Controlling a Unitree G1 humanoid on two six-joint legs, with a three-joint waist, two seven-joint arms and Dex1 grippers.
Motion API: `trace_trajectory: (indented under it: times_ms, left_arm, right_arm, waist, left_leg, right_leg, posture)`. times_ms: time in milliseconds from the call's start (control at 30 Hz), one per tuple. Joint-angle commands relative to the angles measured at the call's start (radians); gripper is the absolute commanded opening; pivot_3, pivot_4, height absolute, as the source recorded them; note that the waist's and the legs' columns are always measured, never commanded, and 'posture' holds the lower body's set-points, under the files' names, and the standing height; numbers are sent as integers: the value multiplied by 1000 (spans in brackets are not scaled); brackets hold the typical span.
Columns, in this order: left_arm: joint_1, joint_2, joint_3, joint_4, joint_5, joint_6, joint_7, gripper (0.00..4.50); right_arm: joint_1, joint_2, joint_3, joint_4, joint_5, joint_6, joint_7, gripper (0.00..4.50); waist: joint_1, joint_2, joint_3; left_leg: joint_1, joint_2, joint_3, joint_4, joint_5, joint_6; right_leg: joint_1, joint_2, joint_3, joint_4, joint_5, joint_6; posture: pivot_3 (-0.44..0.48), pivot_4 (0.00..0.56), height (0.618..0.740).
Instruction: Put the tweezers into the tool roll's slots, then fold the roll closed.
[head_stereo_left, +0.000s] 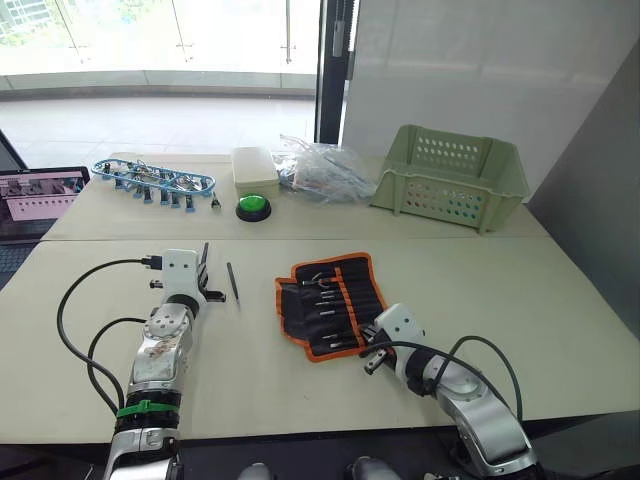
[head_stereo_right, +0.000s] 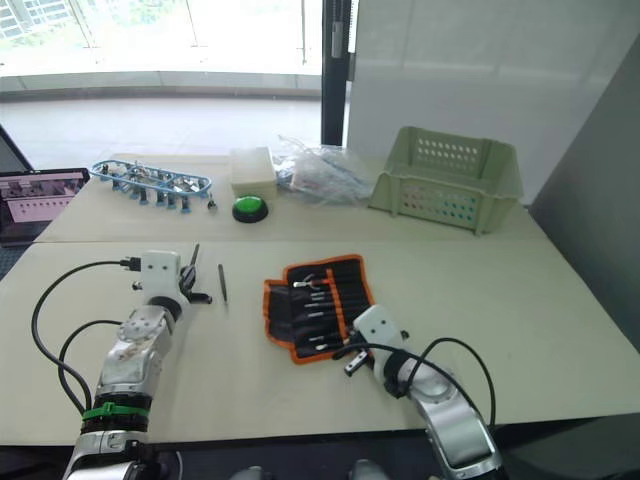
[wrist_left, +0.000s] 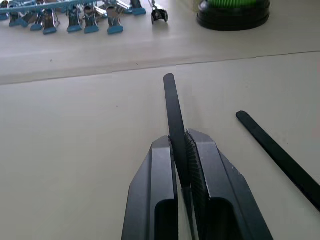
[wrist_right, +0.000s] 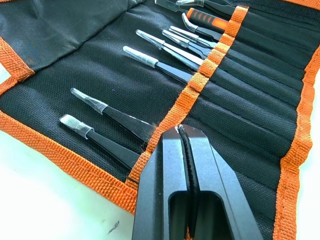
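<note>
While left tool (wrist_left: 182, 150) clamps one tweezer (wrist_left: 172, 107), another tweezer (head_stereo_left: 233, 282) lies loose on surface (head_stereo_left: 500, 290).
Right tool (wrist_right: 181, 137) closed, pressing open tool roll (head_stereo_left: 330, 303) near its slots (wrist_right: 250, 115).

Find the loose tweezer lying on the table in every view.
Left eye: loose tweezer, just right of the left gripper.
Right eye: same.
Left wrist: right side.
Right wrist: absent.
Shared landmark: green button.
</note>
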Motion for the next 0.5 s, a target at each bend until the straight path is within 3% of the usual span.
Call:
trace_trajectory:
  times_ms: [33,167,300,400,500]
  left_arm:
    - [19,76,-36,-187,-86,-15,-207,14]
    - [15,131,-74,-315,-256,66,-443,14]
    - [10,207,-182,-430,-401,202,-688,14]
    - [-7,256,-261,-422,-415,252,-801,14]
    - [-43,281,-341,-372,-338,252,-827,14]
  right_arm:
    - [79,-9,54,105,-11,67,4,0]
    - [80,-8,52,102,-10,71,2,0]
    - [77,-5,53,100,-11,73,-3,0]
    - [75,-1,54,99,-12,75,-7,0]
    - [77,2,53,97,-13,74,-13,0]
  waist:
    - [-3,-1,1]
    - [-4,-3,3]
    - [-6,-3,3]
    - [-8,-2,4]
    - [-8,-1,4]
  left_leg:
    - [-1,0,0,0,0,0]
    - [-1,1,1,0,0,-1]
    - [-1,1,1,0,0,0]
    - [-1,1,1,0,0,0]
    - [-1,1,1,0,0,0]
  right_leg:
    - [0,-1,0,0,0,0]
    - [-1,-1,0,-1,-1,-1]
    - [-1,-1,0,-1,-3,-6]
    - [-1,-1,0,-1,-5,-8]
    - [-1,0,0,-1,-5,-8]
  posture:
    - [0,150,725]
    - [0,150,725]
    - [0,150,725]
    - [0,150,725]
    - [0,150,725]
